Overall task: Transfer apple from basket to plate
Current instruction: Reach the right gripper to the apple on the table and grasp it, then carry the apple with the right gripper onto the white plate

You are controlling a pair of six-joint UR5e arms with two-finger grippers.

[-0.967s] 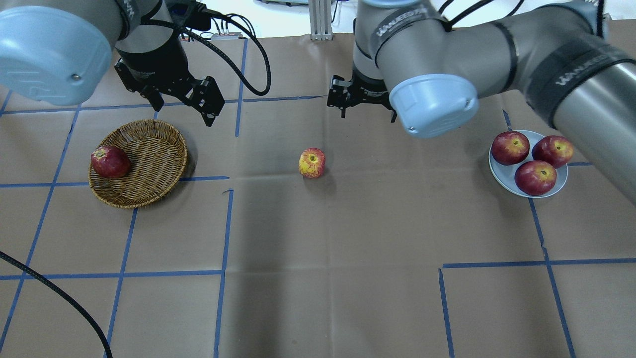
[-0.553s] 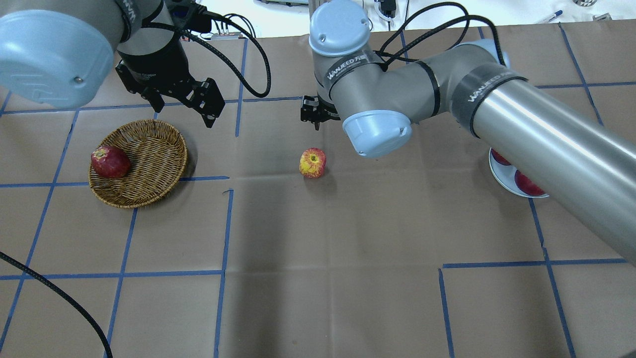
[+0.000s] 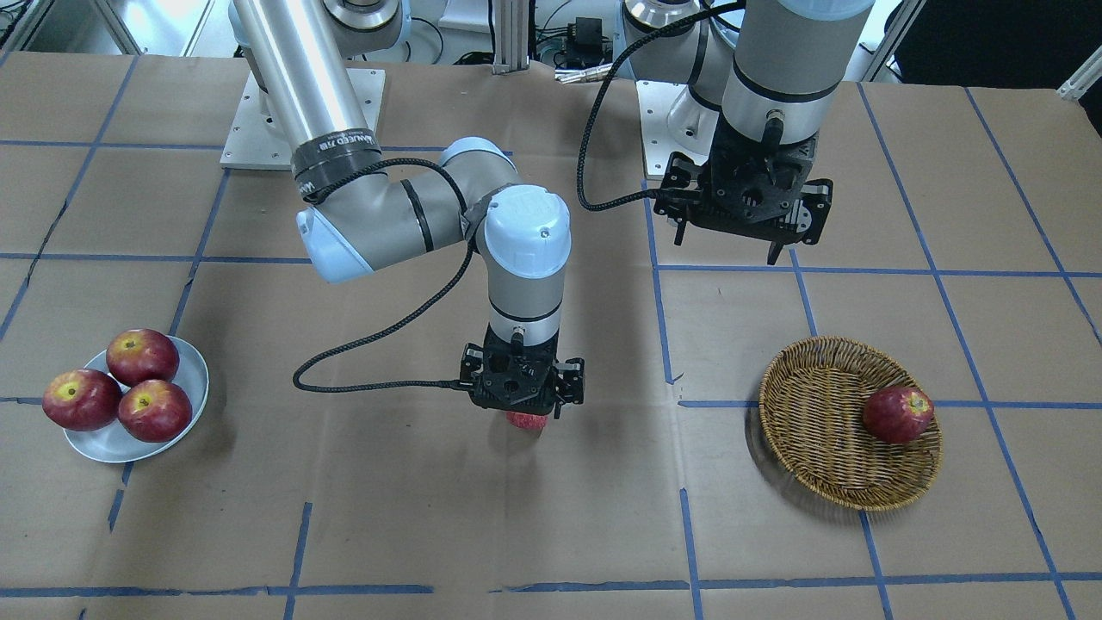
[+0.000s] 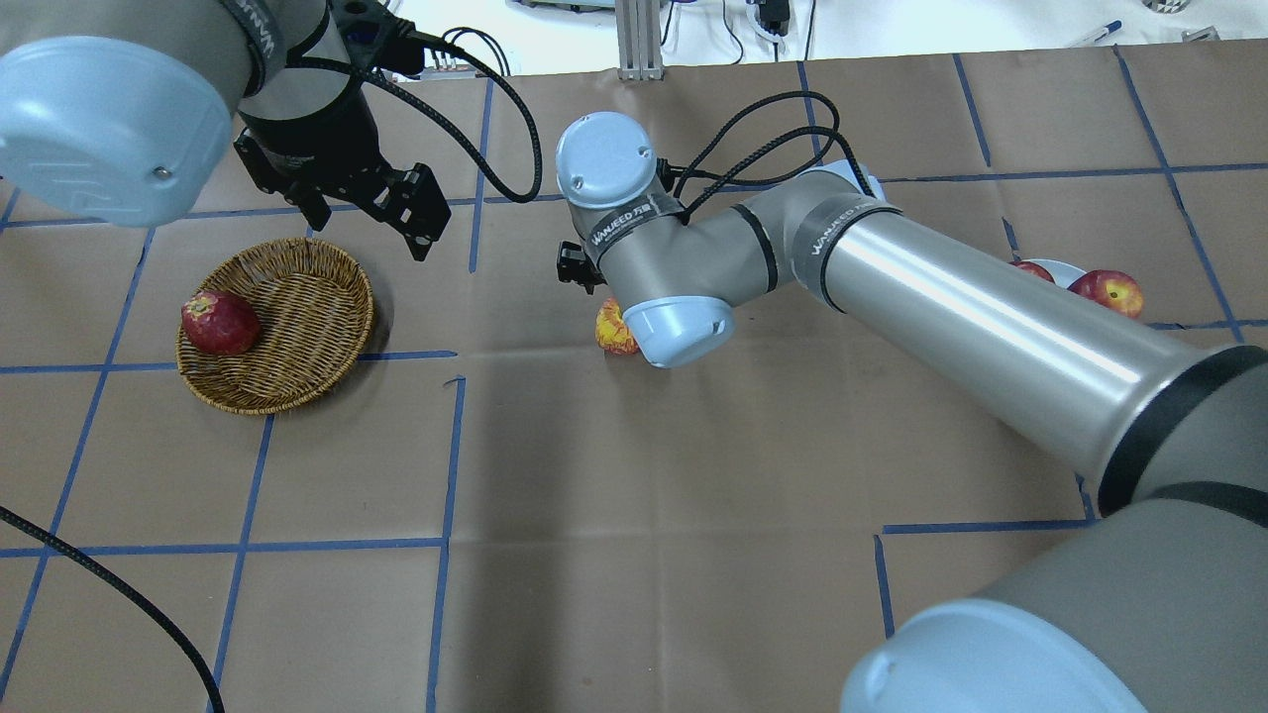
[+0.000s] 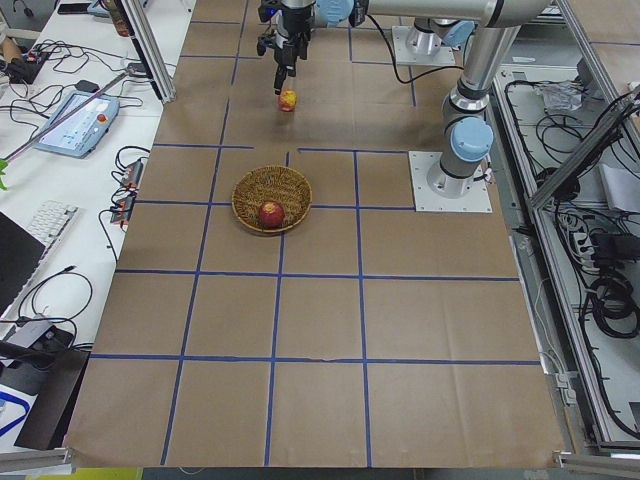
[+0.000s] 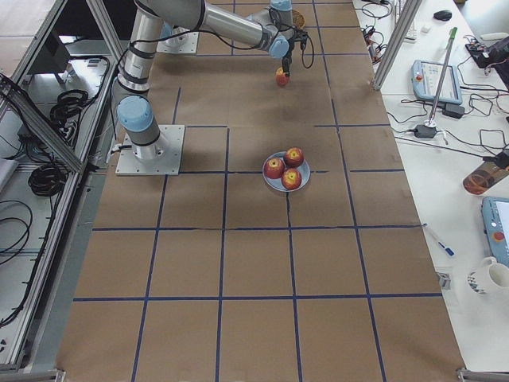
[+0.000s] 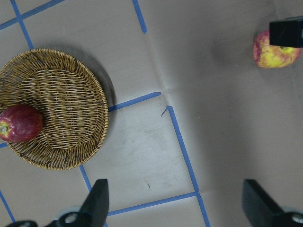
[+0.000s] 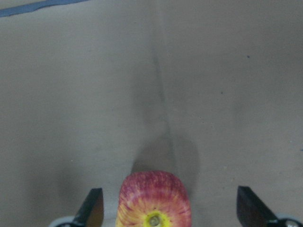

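The right gripper (image 8: 171, 208) hangs low with its jaws spread wide; the apple (image 8: 154, 201) stands on the brown paper (image 8: 213, 94) below the fingers, touching neither, at mid-table and well apart from the basket (image 4: 307, 297) and the plate (image 3: 196, 376). The left gripper (image 7: 175, 203), likewise spread and empty, hovers near the basket; that holds one dark red apple (image 4: 220, 322); three dark apples (image 3: 142, 356) lie on the plate.
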